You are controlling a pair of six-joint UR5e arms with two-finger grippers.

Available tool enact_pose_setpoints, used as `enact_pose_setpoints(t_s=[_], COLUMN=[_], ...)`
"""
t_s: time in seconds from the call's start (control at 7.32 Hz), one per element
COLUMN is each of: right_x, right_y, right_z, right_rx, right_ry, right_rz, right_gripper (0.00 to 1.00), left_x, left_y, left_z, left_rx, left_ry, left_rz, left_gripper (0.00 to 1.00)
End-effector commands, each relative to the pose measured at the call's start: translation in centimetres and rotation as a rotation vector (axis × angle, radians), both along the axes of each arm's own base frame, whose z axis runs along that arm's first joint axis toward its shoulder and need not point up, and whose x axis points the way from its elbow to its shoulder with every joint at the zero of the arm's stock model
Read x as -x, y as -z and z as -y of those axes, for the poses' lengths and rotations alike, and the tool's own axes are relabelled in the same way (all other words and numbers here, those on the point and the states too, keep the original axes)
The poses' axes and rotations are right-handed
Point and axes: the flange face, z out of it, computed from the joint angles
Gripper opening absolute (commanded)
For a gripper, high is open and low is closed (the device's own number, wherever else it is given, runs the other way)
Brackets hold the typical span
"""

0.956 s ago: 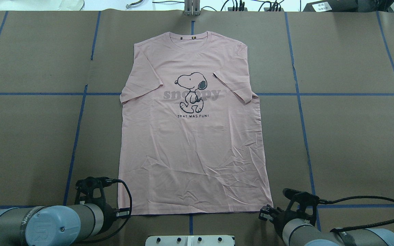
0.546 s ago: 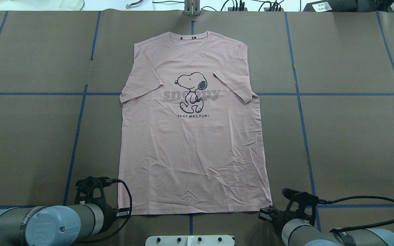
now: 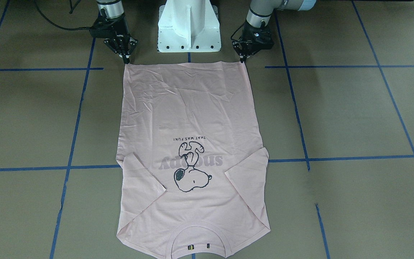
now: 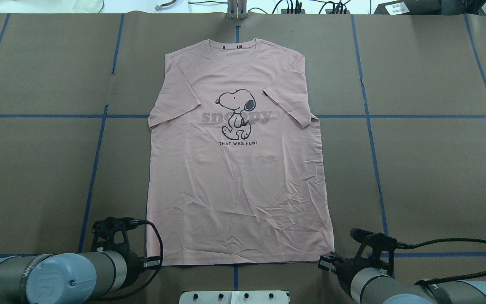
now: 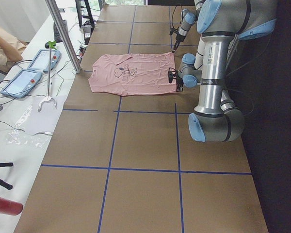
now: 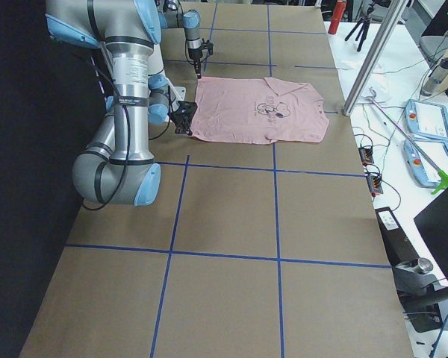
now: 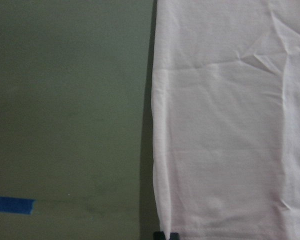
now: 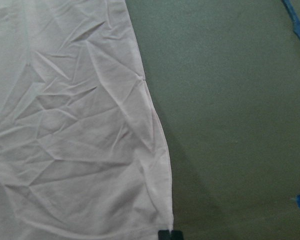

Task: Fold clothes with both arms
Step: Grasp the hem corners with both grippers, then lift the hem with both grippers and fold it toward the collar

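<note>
Since the fold likely starts at the hem, we see in the front view the right gripper (image 3: 125,60) and left gripper (image 3: 244,59) pinched onto the near corners of the pink T-shirt (image 3: 189,115). Overhead, we see it flat mid-table (image 4: 437,169), collar far. In both wrist views the tips are closed together at a hem corner.

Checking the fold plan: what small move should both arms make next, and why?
Probably lift both hem corners slightly, together. The left gripper and right gripper each seem shut on a near corner of the light pink short-sleeved T-shirt with the cartoon dog print, which lies flat with both sleeves folded inward.
</note>
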Motion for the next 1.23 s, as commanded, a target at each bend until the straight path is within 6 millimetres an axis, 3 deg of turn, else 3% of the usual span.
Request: enact_pose_setpoints(t_s=[0.0, 0.14, 0.27, 0.41, 0.55, 0.68, 0.82, 0.96, 1.09], right_x=[-3.8, -5.9, -8.4, -12.0, -15.5, -15.8, -16.0, -15.6, -14.2], right_y=[4.8, 7.0, 9.3, 11.9, 14.4, 15.1, 14.9, 15.6, 16.3], right_z=[-0.1, -0.2, -0.3, -1.1, -1.6, -1.2, -0.2, 0.9, 2.9], right_rx=[0.019, 0.032, 0.049, 0.073, 0.098, 0.131, 0.126, 0.072, 0.042], right_ry=[0.026, 0.042, 0.062, 0.106, 0.146, 0.154, 0.141, 0.151, 0.126], right_rz=[0.021, 0.029, 0.043, 0.056, 0.073, 0.073, 0.051, 0.055, 0.056], right_gripper=[0.00, 0.00, 0.00, 0.00, 0.00, 0.00, 0.00, 0.00, 0.00], left_x=[1.7, 3.4, 6.8, 12.0, 18.0, 20.6, 19.3, 17.3, 15.4], left_y=[1.8, 3.8, 7.4, 11.5, 15.5, 17.8, 18.1, 17.9, 17.6], left_z=[0.2, 0.1, -0.4, -1.6, -1.5, -0.7, -0.1, 2.7, 7.6], left_rx=[-0.003, 0.022, 0.035, 0.065, 0.097, 0.113, 0.085, -0.030, -0.089], left_ry=[-0.004, -0.028, -0.045, -0.090, -0.103, -0.091, -0.108, -0.124, -0.079], left_rz=[-0.023, -0.023, -0.038, -0.054, -0.096, -0.137, -0.130, -0.087, -0.031], left_gripper=[0.00, 0.00, 0.00, 0.00, 0.00, 0.00, 0.00, 0.00, 0.00])
